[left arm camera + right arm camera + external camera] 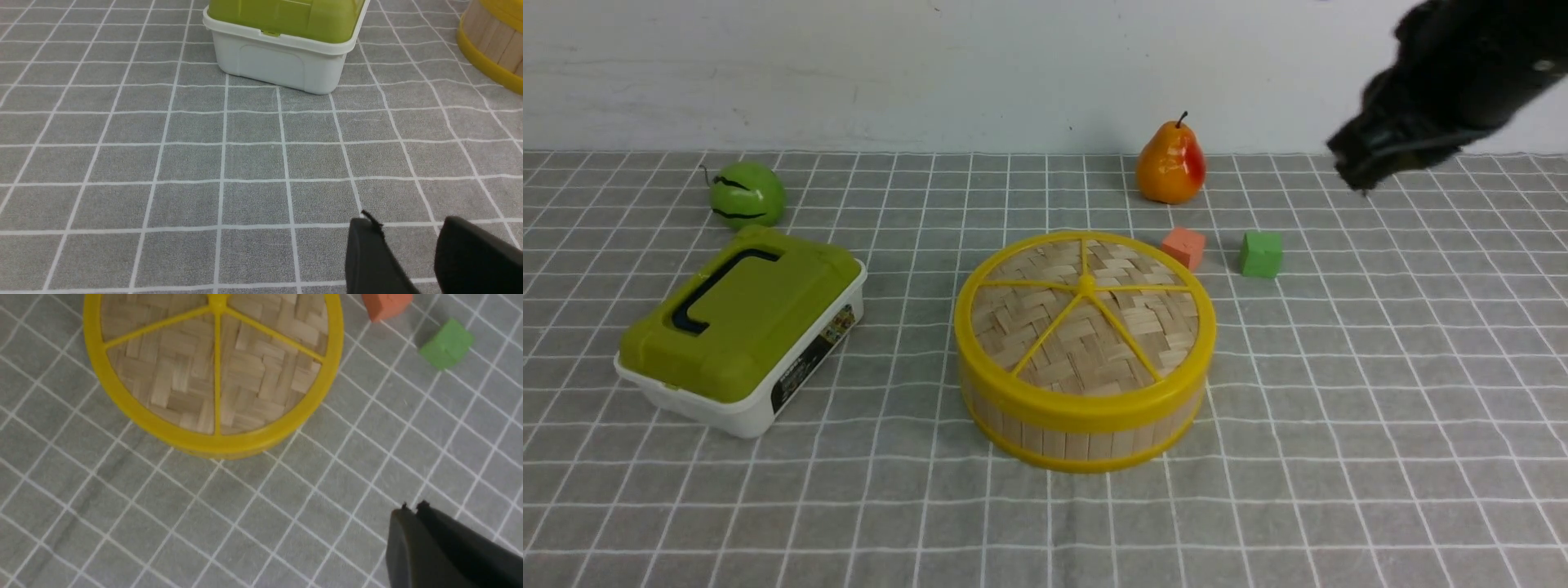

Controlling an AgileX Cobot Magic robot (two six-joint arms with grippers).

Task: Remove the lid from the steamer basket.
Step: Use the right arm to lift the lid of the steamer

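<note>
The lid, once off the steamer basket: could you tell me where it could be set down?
Bare cloth lies right of the steamer basket, nearer than the green cube, and along the front. Behind it crowd the orange cube and pear; the box sits left.

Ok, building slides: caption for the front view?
Lid sits on the steamer basket; right gripper hovers high at the right.

We saw the woven lid (1086, 314) seated flat on the round bamboo-slat steamer basket (1086, 433), mid-cloth, untouched.
</note>
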